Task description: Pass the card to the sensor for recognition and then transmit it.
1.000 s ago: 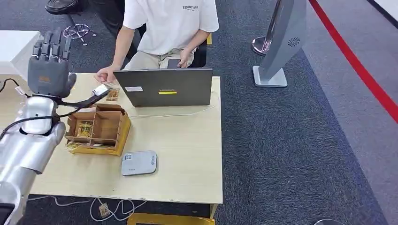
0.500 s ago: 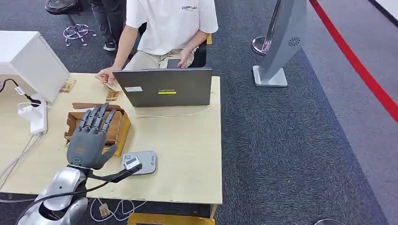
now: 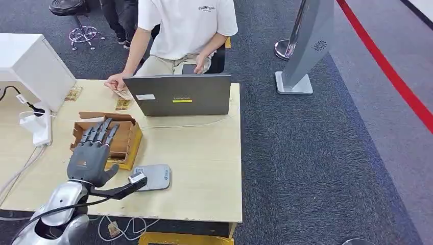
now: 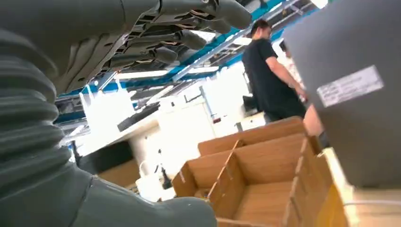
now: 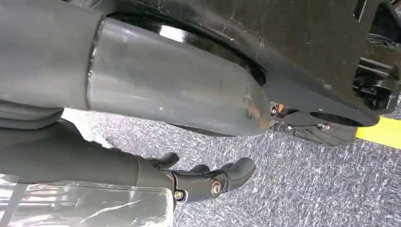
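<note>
Hovering over the cardboard box point(image 3: 105, 139), the left hand point(image 3: 91, 157) is seen spread, grasping nothing; cards point(image 3: 122, 103) lie beyond it, the sensor point(image 3: 151, 176) alongside. No card is judged picked yet.

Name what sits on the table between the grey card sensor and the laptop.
In the head view, bare tabletop and a thin white cable lie between sensor and laptop; the cardboard box sits alongside.
</note>
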You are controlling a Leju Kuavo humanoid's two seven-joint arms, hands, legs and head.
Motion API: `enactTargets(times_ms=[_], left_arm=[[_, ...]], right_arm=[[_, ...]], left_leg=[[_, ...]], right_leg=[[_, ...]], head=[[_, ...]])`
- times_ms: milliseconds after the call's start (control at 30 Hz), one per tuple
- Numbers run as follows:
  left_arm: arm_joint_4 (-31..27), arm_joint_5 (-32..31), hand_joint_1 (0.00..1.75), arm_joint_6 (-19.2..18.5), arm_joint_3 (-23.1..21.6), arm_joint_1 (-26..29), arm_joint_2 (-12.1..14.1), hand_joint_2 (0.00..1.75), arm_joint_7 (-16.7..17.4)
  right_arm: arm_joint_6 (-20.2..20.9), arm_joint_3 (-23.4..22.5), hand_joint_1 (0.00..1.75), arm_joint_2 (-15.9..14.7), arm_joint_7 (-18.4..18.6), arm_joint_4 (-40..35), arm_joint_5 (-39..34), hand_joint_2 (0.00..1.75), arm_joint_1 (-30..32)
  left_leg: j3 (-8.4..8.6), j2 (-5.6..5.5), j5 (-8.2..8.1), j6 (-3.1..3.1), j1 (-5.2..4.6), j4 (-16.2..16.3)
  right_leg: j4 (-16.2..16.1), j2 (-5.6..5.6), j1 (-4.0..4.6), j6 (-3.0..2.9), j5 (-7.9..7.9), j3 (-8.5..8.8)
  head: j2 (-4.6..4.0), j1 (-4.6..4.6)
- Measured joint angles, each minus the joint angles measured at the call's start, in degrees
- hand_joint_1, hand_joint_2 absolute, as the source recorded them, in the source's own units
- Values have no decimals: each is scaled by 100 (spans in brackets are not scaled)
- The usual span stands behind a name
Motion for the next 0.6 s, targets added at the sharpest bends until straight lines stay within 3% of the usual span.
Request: enactTargets(times_ms=[200, 600], left_arm=[[605, 131, 0, -28, 267, -189, 20, 175, -57], [935, 59, 0, -361, 291, -103, 37, 175, -26]], right_arm=[[13, 0, 0, 0, -13, 9, 29, 0, -2], [57, 0, 0, 0, 50, 24, 11, 0, -4]], left_leg=[[0, 1, 1, -1, 5, 0], [-1, 0, 0, -1, 3, 0]], right_leg=[[1, 1, 3, -1, 0, 0], [0, -1, 3, -1, 0, 0]], head=[[0, 2], [-2, 2]])
